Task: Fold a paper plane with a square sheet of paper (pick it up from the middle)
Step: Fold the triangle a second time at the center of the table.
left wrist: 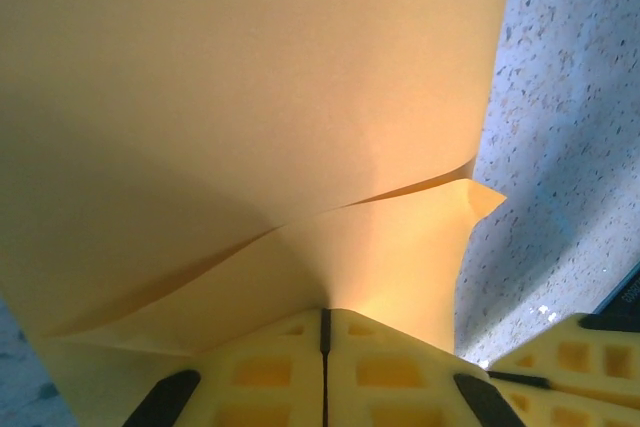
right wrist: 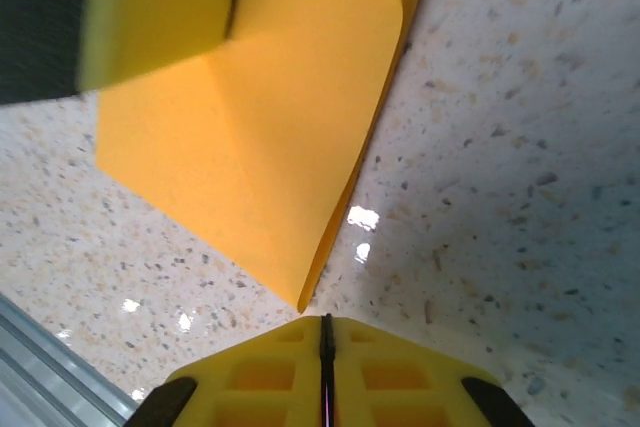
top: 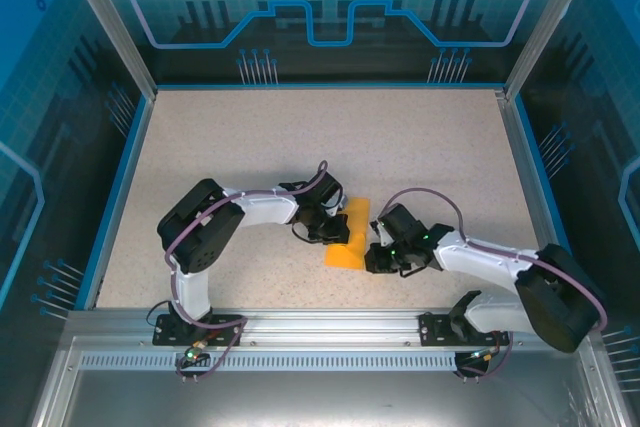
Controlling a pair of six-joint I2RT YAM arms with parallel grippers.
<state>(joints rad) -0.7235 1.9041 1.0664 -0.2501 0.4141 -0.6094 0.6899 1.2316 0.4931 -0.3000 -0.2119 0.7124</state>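
Note:
The square sheet of paper (top: 350,237), orange and folded double, lies on the speckled table between the two arms. My left gripper (top: 338,234) is at its left edge. In the left wrist view the paper (left wrist: 250,97) lies in two layers under the closed jaws of that gripper (left wrist: 323,312), which press down on it. My right gripper (top: 372,255) is at the paper's right side. In the right wrist view its jaws (right wrist: 324,319) are shut with nothing between them, and the folded corner of the paper (right wrist: 260,127) ends just ahead of the tips.
The speckled tabletop (top: 330,137) is framed by a blue rim and enclosure walls. An aluminium rail (top: 330,327) runs along the near edge, and its edge (right wrist: 30,357) shows close by at the lower left of the right wrist view. A left finger (right wrist: 150,17) rests over the paper's far part.

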